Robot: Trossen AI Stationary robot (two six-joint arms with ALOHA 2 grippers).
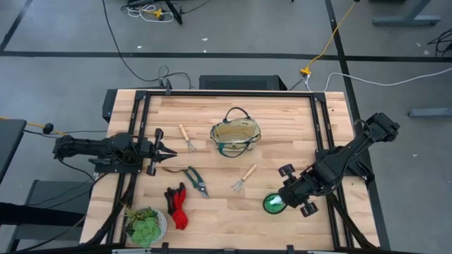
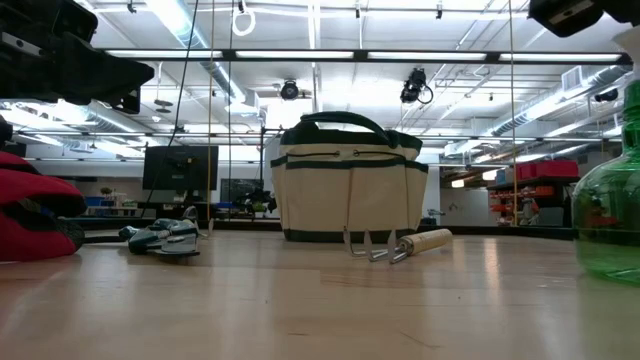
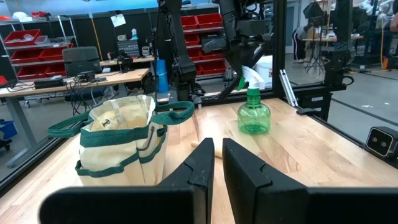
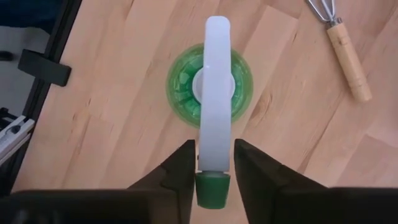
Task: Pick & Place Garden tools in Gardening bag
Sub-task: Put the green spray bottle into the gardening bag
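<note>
The tan gardening bag (image 1: 235,134) with green trim stands upright at the table's far middle. One wooden-handled fork (image 1: 187,137) lies left of it and another (image 1: 244,178) lies in front of it. The green-handled shears (image 1: 195,180) and the red-and-black gloves (image 1: 176,206) lie near the front left. The green spray bottle (image 1: 273,204) with a white head stands on the table at the front right. My right gripper (image 4: 214,165) is above it, closing around its head. My left gripper (image 1: 169,150) is slightly open and empty at the table's left. My right gripper is closing on the bottle's white sprayer head (image 4: 214,140) between its two fingers, near the green nozzle end. The fingers come from above, pointing down, one on each long side of the head. The bottle stands upright with its base on the table (image 2: 605,270).
A leafy plant in a pale pot (image 1: 146,226) stands at the front left corner. A black frame (image 1: 233,94) runs around the work area. There is bare wood between the bag and the bottle.
</note>
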